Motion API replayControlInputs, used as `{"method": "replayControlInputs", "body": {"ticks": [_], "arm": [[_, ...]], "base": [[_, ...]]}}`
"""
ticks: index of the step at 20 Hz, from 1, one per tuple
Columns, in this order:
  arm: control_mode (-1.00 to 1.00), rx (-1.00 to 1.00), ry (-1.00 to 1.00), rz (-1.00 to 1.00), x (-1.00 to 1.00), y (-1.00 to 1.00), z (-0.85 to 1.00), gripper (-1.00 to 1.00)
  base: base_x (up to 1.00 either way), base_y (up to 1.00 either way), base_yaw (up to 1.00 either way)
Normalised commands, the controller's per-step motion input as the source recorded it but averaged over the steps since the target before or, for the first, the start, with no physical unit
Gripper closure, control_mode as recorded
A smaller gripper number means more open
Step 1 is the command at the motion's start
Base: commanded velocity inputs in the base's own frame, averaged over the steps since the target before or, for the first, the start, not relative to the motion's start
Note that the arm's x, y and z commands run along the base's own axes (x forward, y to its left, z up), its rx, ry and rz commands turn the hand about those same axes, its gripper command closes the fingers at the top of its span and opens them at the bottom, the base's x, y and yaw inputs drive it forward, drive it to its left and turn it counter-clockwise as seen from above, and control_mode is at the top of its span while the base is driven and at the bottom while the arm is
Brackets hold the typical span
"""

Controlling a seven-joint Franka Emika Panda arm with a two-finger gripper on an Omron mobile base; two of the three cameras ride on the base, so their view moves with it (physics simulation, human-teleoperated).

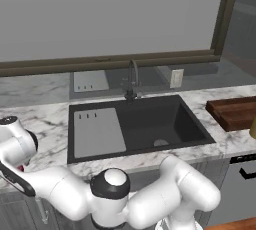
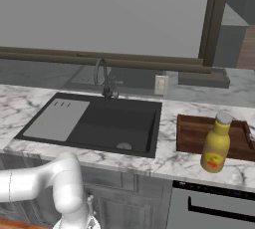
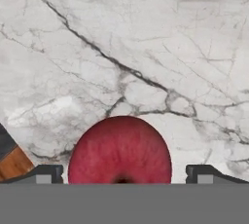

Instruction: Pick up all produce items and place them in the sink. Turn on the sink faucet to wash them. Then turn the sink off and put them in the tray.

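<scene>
One red fruit (image 3: pixel 120 151) lies on the marble desk (image 3: pixel 146 47) between the fingertips (image 3: pixel 46 173) of the released hand (image 3: pixel 121 175), which touch nothing. Farther off, black sink (image 1: pixel 165 119), faucet (image 1: pixel 132 79), wooden tray (image 2: pixel 191 133).

A white marble counter (image 1: pixel 45 116) veined in grey is seen running across both base views, and its veined surface (image 3: pixel 146 47) is shown close up in the hand view. A yellow squeeze bottle (image 2: pixel 216 143) with a pale cap and a red label is stood upright on the counter at the near edge of the dark wooden board. A white wall outlet (image 1: pixel 176 78) is set into the grey backsplash, to the right of the tap. A large window (image 2: pixel 99 9) with a dark brown frame is placed above. A dark appliance front (image 2: pixel 209 208) with a handle is seen below the counter at the right.
</scene>
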Motion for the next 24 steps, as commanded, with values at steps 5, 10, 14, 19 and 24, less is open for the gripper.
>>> {"method": "replayControlInputs", "body": {"ticks": [5, 10, 14, 19, 24], "arm": [[-1.0, -0.01, 0.0, 0.0, 0.0, 0.05, -0.16, 1.0], [-1.0, 0.0, -0.03, 0.0, 0.0, 0.01, 0.02, 1.0], [-1.0, 0.0, -0.09, 0.0, 0.0, -0.04, 0.29, 1.0], [-1.0, 0.0, -0.09, 0.0, 0.0, -0.34, 0.58, 1.0], [-1.0, 0.03, -0.05, 0.0, 0.0, -0.6, 0.6, 1.0]], "base": [[0.0, 0.0, 0.0], [0.0, 0.0, 0.0], [0.0, 0.0, 0.0], [0.0, 0.0, 0.0], [0.0, 0.0, 0.0]]}}
